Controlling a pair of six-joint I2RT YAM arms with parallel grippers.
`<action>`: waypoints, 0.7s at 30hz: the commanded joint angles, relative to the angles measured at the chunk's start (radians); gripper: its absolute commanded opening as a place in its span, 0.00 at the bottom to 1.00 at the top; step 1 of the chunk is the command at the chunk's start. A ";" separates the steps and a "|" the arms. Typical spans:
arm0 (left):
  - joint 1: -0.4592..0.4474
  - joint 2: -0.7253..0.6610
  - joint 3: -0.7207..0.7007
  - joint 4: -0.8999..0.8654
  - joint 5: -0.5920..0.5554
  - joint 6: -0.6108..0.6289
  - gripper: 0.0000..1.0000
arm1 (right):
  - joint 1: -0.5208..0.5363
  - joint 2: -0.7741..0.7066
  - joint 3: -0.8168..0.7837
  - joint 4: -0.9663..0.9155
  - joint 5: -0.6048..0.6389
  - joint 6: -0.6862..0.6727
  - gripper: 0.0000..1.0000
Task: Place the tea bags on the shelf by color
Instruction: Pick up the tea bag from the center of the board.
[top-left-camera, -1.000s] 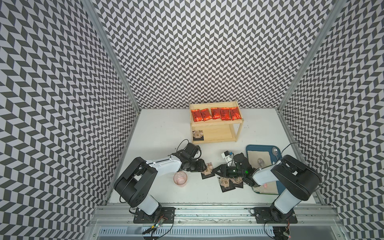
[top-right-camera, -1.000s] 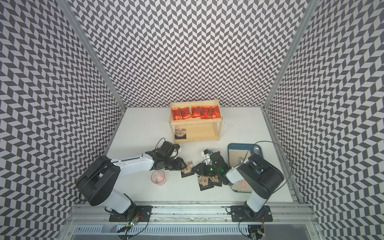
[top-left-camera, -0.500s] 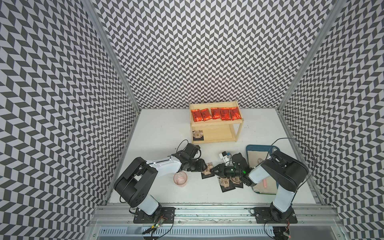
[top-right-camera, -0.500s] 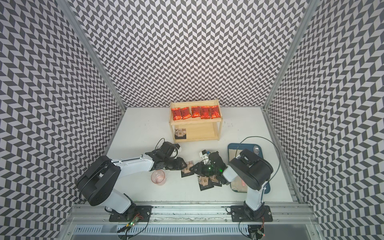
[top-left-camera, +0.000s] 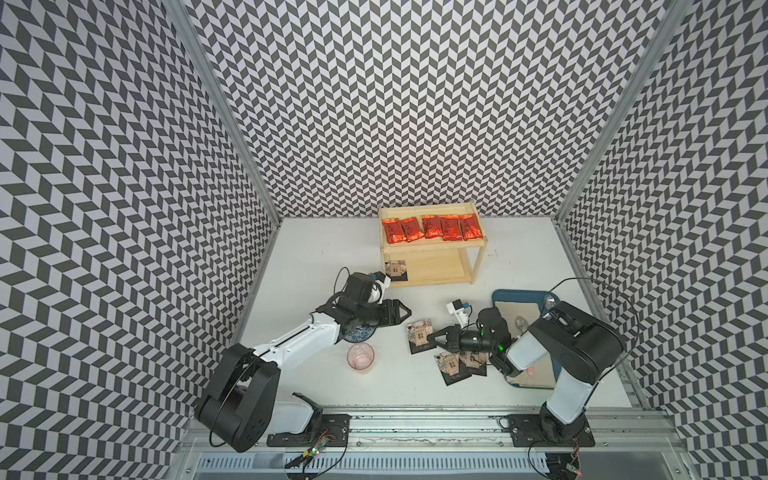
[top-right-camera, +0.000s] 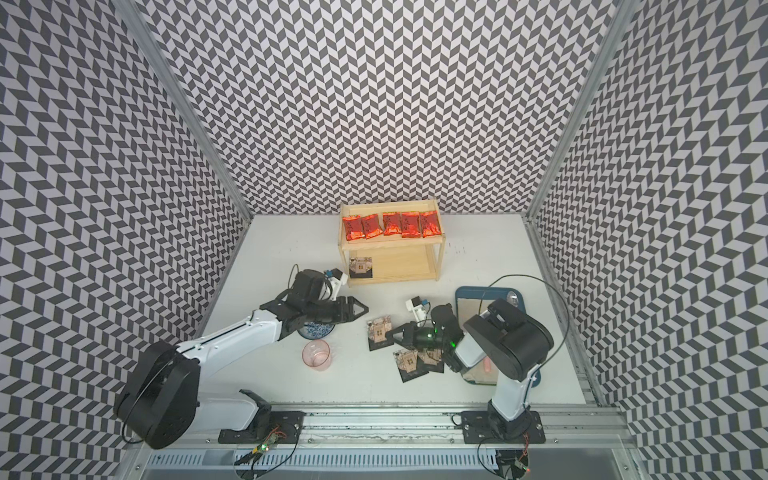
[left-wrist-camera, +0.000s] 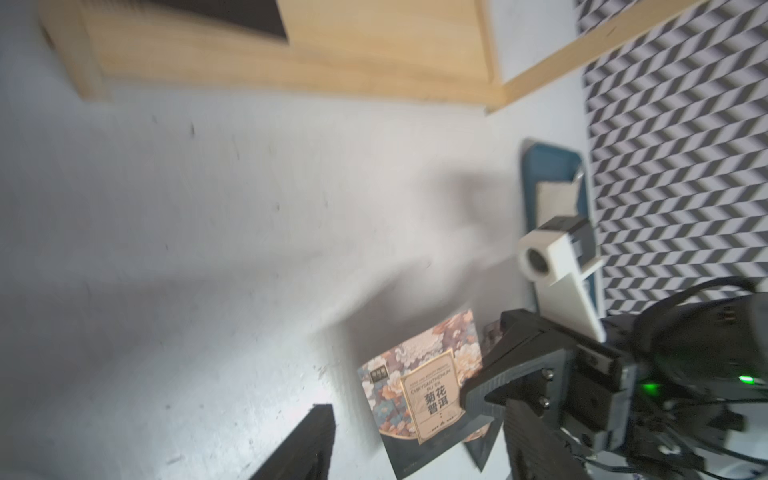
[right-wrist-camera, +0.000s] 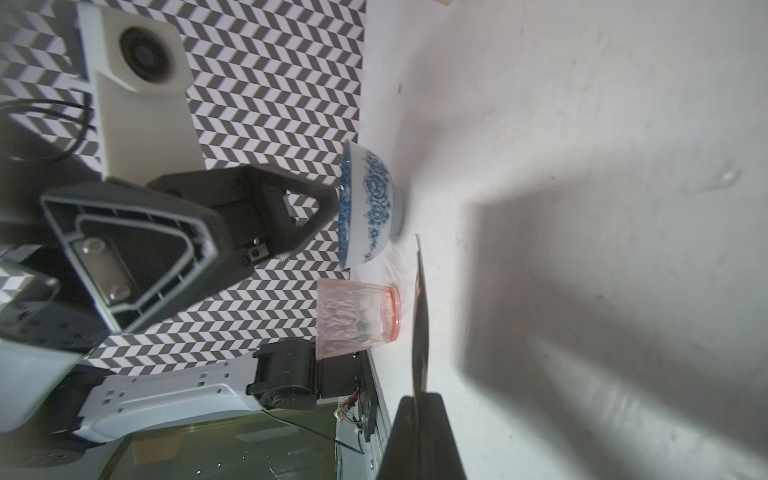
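Note:
Several red tea bags (top-left-camera: 432, 227) lie in a row on the top board of the pale wood shelf (top-left-camera: 434, 246), in both top views. One black tea bag (top-left-camera: 395, 269) lies at the left end of the lower board. My right gripper (top-left-camera: 433, 338) is shut on the edge of another black tea bag (top-left-camera: 419, 336), which shows edge-on (right-wrist-camera: 420, 324) between its fingers (right-wrist-camera: 432, 440). Two more black tea bags (top-left-camera: 453, 365) lie just in front of it. My left gripper (top-left-camera: 402, 312) stands open and empty left of that bag (left-wrist-camera: 419, 399).
A blue patterned bowl (top-left-camera: 360, 333) sits partly under my left arm, with a pink glass cup (top-left-camera: 360, 358) in front of it. A blue tray (top-left-camera: 515, 296) with beige cloth lies at the right, under my right arm.
My right gripper has closed on the black tea bag. My left gripper has opened wider, and the right arm's elbow has shifted.

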 joint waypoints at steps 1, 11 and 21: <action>0.016 -0.018 -0.029 0.110 0.176 -0.023 0.72 | -0.023 -0.034 -0.015 0.198 -0.096 -0.001 0.00; -0.002 -0.031 -0.089 0.270 0.298 -0.075 0.69 | -0.024 0.020 0.038 0.454 -0.169 0.158 0.00; -0.010 -0.065 -0.075 0.222 0.254 -0.057 0.34 | -0.023 0.023 0.040 0.455 -0.180 0.167 0.00</action>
